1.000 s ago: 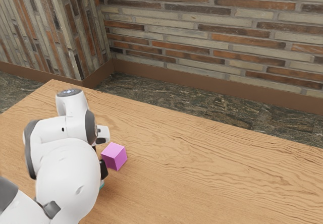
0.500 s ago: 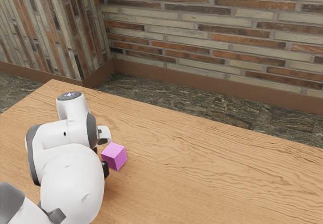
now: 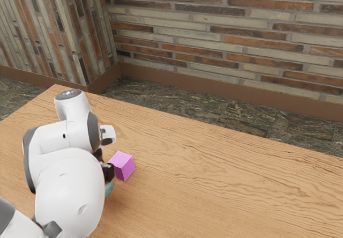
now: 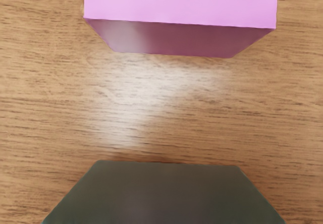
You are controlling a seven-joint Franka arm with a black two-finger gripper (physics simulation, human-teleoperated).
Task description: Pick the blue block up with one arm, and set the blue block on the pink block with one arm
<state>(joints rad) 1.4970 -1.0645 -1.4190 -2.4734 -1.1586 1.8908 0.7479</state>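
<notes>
Two blocks: blue block (image 3: 110,188) held in my pincer (image 3: 109,178), just off the counter, pink block (image 3: 122,165) just beside, so probably a short hop. Arm (image 3: 69,179) is blocking most of the hand in the exterior view.

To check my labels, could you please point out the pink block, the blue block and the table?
pink block (image 3: 122,159), exterior view, its top face.
blue block (image 3: 109,189), exterior view, the small teal sliver that shows.
table (image 3: 225,184), exterior view, bare wood.
</notes>
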